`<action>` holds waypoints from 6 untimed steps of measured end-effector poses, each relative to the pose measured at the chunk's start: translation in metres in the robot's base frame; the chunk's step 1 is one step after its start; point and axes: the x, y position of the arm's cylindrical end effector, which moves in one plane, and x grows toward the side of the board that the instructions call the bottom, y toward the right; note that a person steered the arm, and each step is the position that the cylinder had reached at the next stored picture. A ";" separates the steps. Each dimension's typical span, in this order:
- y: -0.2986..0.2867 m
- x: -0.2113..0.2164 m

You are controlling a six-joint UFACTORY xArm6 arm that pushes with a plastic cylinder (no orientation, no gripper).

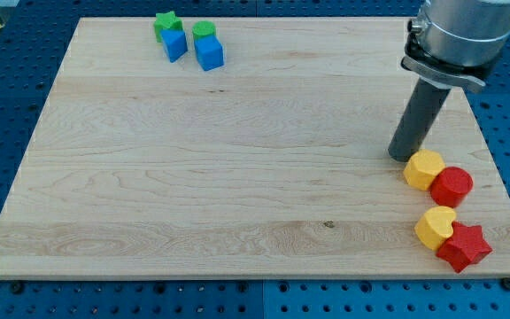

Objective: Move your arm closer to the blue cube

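My tip (403,156) rests on the board at the view's right, touching or almost touching the left side of a yellow hexagonal block (424,168). The blue cube (209,54) sits near the view's top left, far from my tip. A green cylinder (204,31) stands just behind the cube. A second blue block (174,44) lies to the cube's left, with a green star (166,24) behind it.
A red rounded block (452,186) touches the yellow hexagonal block on its right. A yellow block (436,226) and a red star (464,246) lie together near the bottom right corner. The wooden board (237,177) rests on a blue perforated table.
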 end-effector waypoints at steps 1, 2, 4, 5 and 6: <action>0.016 0.016; 0.035 0.034; 0.019 -0.009; -0.051 -0.047; -0.151 -0.081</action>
